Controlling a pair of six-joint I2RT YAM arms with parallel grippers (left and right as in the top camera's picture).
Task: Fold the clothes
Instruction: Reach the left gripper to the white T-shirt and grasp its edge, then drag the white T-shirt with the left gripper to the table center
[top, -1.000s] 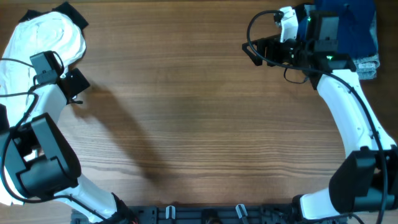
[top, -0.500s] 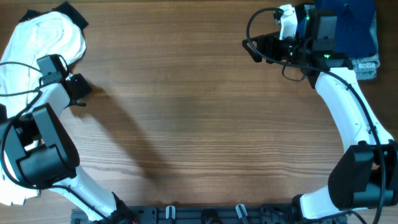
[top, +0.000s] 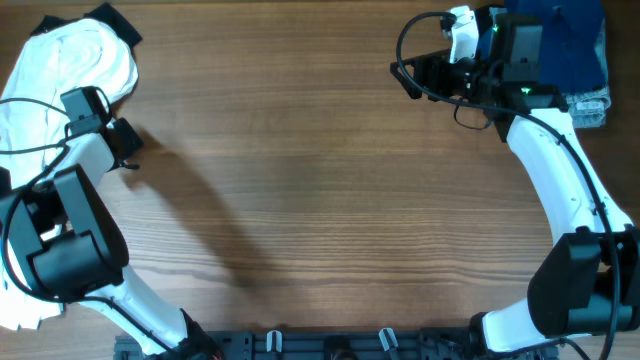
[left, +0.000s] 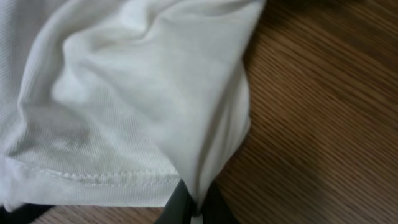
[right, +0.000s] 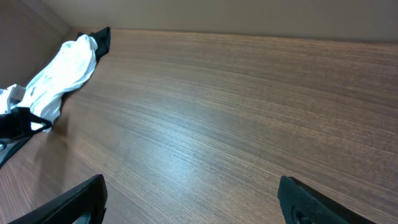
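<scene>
Left gripper (left: 194, 210): jaws closed on a pinch of the T-shirt (left: 137, 99). A ridge of thin white cloth runs straight down into the fingertips. Judged a corner-or-edge pick, made low at the table (left: 323, 112) so the cloth can be dragged out of the heap and spread.

- A stitched hem (left: 106, 179) passes just left of the pinch. Which edge of the shirt it belongs to cannot be told.
- Ahead and left of the fingers the cloth fans out, rumpled. To their right is bare wood.
- Overhead: the shirt sits bunched beyond this gripper, in the far-left corner, with more white trailing back along the left arm's outer side.
- Long axis, roughly: from that corner back toward the robot's base. No clear heading, since collar and lettering are not visible.
- A black garment (top: 118, 22) pokes out at the heap's far end.

Right gripper (right: 191, 183): fingers spread wide, holding nothing, above bare wood, well apart from the shirt. Likely waiting for a second corner. Folded navy pieces (top: 560, 45) lie behind it.
</scene>
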